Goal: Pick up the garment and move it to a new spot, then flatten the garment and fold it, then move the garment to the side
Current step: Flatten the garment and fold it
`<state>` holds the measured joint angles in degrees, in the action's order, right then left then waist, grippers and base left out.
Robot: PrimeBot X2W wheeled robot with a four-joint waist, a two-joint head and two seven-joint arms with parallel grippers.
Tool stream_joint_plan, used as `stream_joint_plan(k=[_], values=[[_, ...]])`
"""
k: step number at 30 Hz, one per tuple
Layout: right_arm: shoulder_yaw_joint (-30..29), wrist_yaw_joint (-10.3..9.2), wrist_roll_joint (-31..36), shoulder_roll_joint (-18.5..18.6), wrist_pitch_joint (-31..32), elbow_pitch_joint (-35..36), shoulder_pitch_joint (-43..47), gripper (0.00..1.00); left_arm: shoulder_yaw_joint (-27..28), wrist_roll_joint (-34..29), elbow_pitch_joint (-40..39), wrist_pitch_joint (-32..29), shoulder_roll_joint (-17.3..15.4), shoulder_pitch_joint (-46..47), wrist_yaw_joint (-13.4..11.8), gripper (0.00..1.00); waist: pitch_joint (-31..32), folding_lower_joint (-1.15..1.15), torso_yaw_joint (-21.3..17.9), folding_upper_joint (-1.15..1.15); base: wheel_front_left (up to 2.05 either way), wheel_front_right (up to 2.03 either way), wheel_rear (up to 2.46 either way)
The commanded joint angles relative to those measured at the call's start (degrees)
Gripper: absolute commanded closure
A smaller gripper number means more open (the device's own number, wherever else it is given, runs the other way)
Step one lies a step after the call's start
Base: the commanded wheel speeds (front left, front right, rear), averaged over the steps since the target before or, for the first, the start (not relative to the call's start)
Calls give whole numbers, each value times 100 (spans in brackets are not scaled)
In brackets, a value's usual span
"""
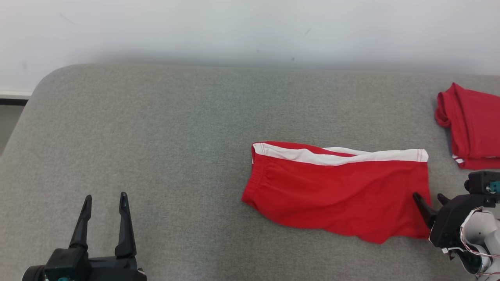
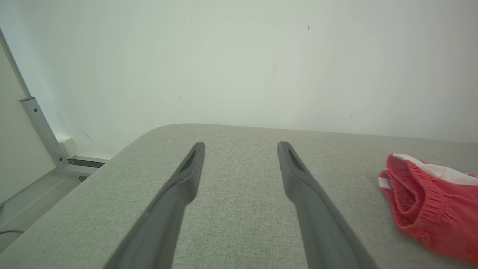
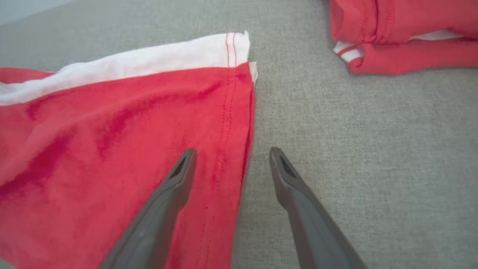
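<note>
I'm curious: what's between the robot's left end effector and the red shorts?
Just bare grey surface lies between the left end effector and the red shorts; the head view shows it.

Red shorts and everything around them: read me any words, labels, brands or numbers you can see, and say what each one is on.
No readable text anywhere.
The red shorts bear a plain white stripe, no print or tag.
The second red garment, the grey surface, the left gripper and the right gripper carry no visible lettering.
</note>
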<state>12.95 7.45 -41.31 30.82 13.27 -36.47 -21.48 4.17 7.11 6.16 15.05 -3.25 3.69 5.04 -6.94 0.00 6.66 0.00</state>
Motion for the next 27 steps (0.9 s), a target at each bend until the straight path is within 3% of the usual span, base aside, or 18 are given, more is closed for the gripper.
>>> stream_joint_plan(k=[1, 9, 10, 12, 13, 27], values=[[-5, 4, 152, -50, 49, -95, -63, 0, -7, -17, 22, 16, 10, 64, 1, 0, -44, 0, 70, 0, 0, 0, 0], [38, 10, 252, -475, 376, -624, -109, 0, -56, -121, 159, 16, -1, 104, 41, 0, -20, 0, 191, 0, 0, 0, 0], [76, 10, 227, -509, 405, -618, -101, 19, -55, -128, 167, 16, -1, 89, 43, 0, -11, 0, 194, 0, 0, 0, 0], [132, 10, 159, -556, 456, -594, -104, 84, -63, -144, 193, 16, -1, 54, 50, 0, 12, 0, 193, 0, 0, 0, 0], [169, 10, 112, -563, 424, -564, -128, 100, -68, -166, 240, 16, -23, 2, 60, 0, 55, 0, 172, 0, 0, 0, 0], [-47, 3, 75, 30, -186, -667, -142, 100, 89, -327, 345, 16, -137, -392, -147, 0, 559, 0, -45, 0, 0, 0, 0]])
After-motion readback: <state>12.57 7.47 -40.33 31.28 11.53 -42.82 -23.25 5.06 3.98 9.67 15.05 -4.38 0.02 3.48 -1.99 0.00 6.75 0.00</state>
